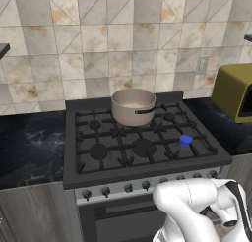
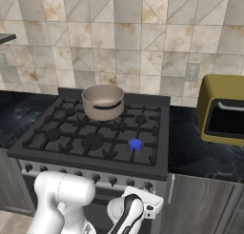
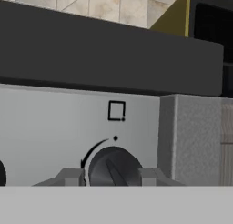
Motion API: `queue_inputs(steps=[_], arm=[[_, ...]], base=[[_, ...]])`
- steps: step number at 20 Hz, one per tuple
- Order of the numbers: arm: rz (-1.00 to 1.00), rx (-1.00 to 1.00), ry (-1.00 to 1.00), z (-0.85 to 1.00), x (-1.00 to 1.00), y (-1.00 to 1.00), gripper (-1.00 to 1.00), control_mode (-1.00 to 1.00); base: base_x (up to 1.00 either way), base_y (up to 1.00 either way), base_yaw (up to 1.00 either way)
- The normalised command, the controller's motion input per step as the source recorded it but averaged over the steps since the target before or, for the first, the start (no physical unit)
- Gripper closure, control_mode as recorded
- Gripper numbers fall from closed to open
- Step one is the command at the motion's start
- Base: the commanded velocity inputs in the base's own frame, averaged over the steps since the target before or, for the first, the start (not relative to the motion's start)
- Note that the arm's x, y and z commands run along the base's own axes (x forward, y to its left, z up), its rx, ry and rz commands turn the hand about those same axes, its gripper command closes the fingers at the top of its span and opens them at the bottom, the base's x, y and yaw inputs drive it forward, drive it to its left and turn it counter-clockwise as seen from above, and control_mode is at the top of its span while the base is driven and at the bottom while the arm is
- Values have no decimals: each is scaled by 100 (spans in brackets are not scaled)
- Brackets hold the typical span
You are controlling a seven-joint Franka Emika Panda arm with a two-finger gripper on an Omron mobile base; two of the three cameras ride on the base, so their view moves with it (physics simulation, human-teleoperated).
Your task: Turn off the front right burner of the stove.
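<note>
In the hand view the fingers (image 3: 111,176) sit on either side of the rightmost knob (image 3: 113,167) on the silver panel (image 3: 54,132) of the stove (image 1: 142,137), one finger tip at the knob's left edge and one at its right. They look closed onto it, grasping the knob, though actual contact is hard to confirm. Above and behind the fingers, the front right burner (image 1: 185,140) burns with a bright blue flame; further back and left stands a pot (image 1: 133,106). To the right, on the tabletop, sits a yellow toaster oven (image 2: 223,115). The step in hand appears to be gripping the knob; next comes a twist toward the off mark, with the grip kept centred.
</note>
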Motion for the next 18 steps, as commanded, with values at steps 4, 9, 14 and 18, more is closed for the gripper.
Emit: queue_inputs(steps=[4, 9, 14, 18], arm=[[-10, 35, -2, 0, 0, 0, 100, -100], [-9, 42, 0, 2, 0, 0, 100, -100], [-9, 50, 0, 6, 0, 0, 100, -100], [-6, 57, 0, 14, 0, 0, 100, -100]], base=[[0, 0, 0], [0, 0, 0], [0, 0, 0], [0, 0, 0]])
